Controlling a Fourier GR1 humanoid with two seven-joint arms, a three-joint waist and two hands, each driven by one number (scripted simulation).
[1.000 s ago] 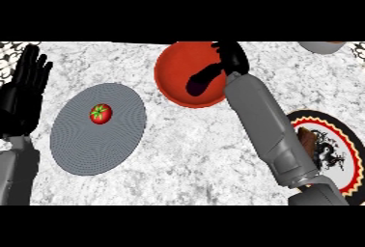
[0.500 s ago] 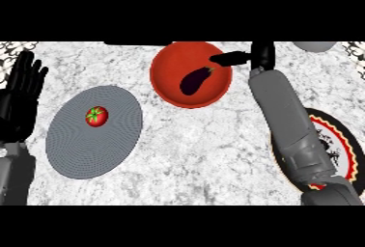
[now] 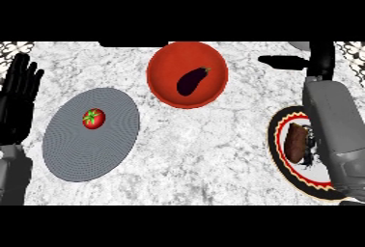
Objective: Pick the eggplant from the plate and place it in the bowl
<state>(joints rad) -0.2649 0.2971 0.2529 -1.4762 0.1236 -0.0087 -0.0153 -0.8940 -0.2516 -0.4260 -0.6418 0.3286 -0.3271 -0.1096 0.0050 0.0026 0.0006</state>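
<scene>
Purple and glossy, the eggplant (image 3: 191, 80) lies inside the red bowl (image 3: 162, 89), slanted with its green stem end toward the upper right. By the look of it, the task's placing is done. It should handle as a light, fairly stiff thing with a smooth skin that may slip; the thick middle of its body looks the best place to take hold. The right hand (image 3: 322, 60) is well apart from it, to the right of the bowl near the desk's (image 3: 206, 144) far edge, fingers straight and holding nothing. The left hand (image 3: 20, 91) rests at the left edge, fingers straight up, beside the grey plate (image 3: 78, 159) carrying a tomato (image 3: 93, 118). A patterned plate (image 3: 285, 166) lies under the right forearm
</scene>
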